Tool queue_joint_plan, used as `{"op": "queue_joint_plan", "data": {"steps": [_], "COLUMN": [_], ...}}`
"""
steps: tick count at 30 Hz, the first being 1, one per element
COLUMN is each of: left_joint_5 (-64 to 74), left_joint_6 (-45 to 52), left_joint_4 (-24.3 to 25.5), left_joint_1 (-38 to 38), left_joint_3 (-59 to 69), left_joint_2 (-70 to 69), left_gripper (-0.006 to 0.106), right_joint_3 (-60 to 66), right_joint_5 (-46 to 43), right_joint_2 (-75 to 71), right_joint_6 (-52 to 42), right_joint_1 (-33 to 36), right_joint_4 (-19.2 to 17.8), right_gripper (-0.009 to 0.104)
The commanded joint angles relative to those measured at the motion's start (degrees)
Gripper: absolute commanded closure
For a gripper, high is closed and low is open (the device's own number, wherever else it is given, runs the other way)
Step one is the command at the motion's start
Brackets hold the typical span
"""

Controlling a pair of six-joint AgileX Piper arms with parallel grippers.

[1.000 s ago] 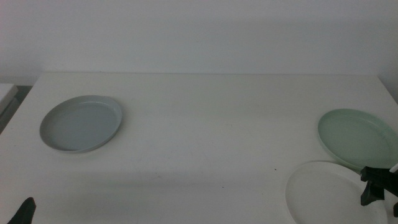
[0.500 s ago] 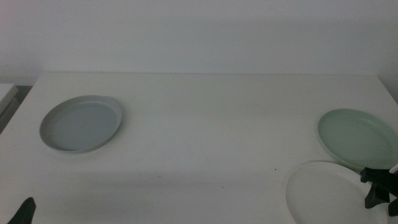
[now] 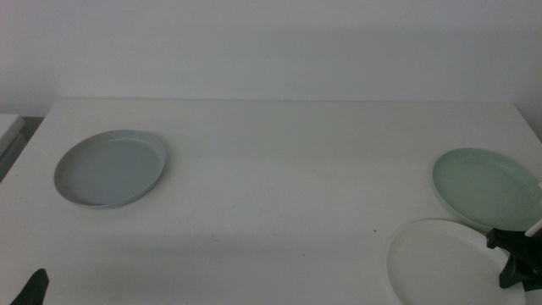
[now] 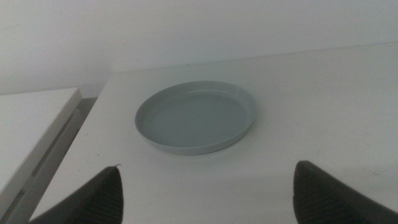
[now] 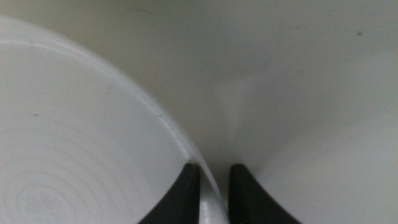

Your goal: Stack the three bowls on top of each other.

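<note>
The pale grey-blue bowl [image 3: 110, 168] lies at the table's left; it also shows in the left wrist view [image 4: 196, 118]. The mint green bowl [image 3: 487, 186] lies at the right edge. The white bowl [image 3: 440, 263] lies just in front of it, at the front right. My right gripper [image 3: 513, 259] is at the white bowl's right rim. In the right wrist view its jaws [image 5: 210, 185] are closing on that rim of the white bowl [image 5: 74, 143]. My left gripper [image 4: 208, 202] is open and empty, short of the grey-blue bowl, and shows only at the bottom left corner of the middle view [image 3: 34, 288].
The white table [image 3: 279, 161] stretches bare between the left bowl and the two right bowls. A lower white surface [image 4: 31, 118] stands beyond the table's left edge. A white wall is behind.
My right gripper has shifted slightly down and to the left at the white bowl's rim, and the bowl has moved a little. The left arm has not moved.
</note>
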Motion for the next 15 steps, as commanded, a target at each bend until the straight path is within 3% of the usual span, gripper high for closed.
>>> {"op": "queue_joint_plan", "data": {"steps": [1, 3, 11, 15], "left_joint_5": [-0.73, -0.73, -0.73, -0.73], "left_joint_6": [-0.07, -0.07, -0.07, -0.07], "left_joint_4": [-0.01, -0.01, -0.01, -0.01], "left_joint_1": [0.0, 0.0, 0.0, 0.0], "left_joint_3": [0.02, 0.02, 0.02, 0.02], "left_joint_2": [-0.2, -0.2, -0.2, -0.2], "left_gripper": [0.007, 0.007, 0.007, 0.007], "right_joint_3": [0.66, 0.66, 0.66, 0.28], "right_joint_5": [-0.45, 0.33, 2.4, 3.78], "right_joint_2": [1.48, 1.48, 1.36, -2.9], "right_joint_6": [-0.94, -1.18, -1.98, -1.52], "right_joint_1": [-0.08, -0.08, 0.02, 4.84], "right_joint_4": [0.96, 0.4, 0.18, 0.31], "right_gripper": [0.086, 0.097, 0.098, 0.098]}}
